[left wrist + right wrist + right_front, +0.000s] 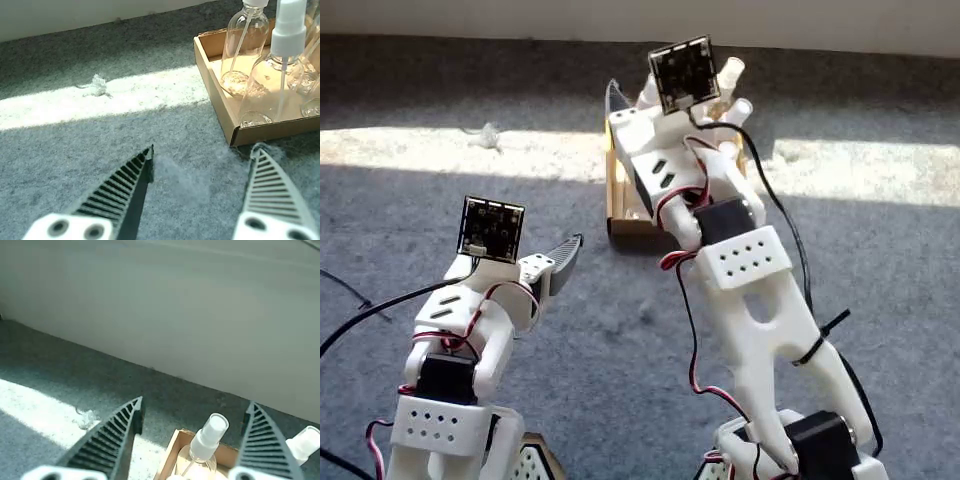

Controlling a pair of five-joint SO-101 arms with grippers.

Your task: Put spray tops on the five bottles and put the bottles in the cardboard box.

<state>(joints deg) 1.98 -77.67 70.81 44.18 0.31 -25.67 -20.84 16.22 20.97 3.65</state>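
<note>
The cardboard box [617, 205] sits on the grey carpet with several clear bottles standing in it. In the left wrist view one bottle [277, 75] carries a white spray top, and another bottle [245, 40] stands behind it inside the box [265, 131]. My left gripper [204, 150] is open and empty well above the carpet, short of the box's near corner. My right gripper [195, 404] hangs open and empty above the box [172, 455], over a spray-topped bottle [207, 435]. White spray tops [732, 72] poke out beyond the right arm [720, 210].
A small tuft of white lint [95, 85] lies on a sunlit strip of carpet, left of the box. A pale wall [200, 305] runs behind the box. Open carpet [620, 330] lies between the two arms.
</note>
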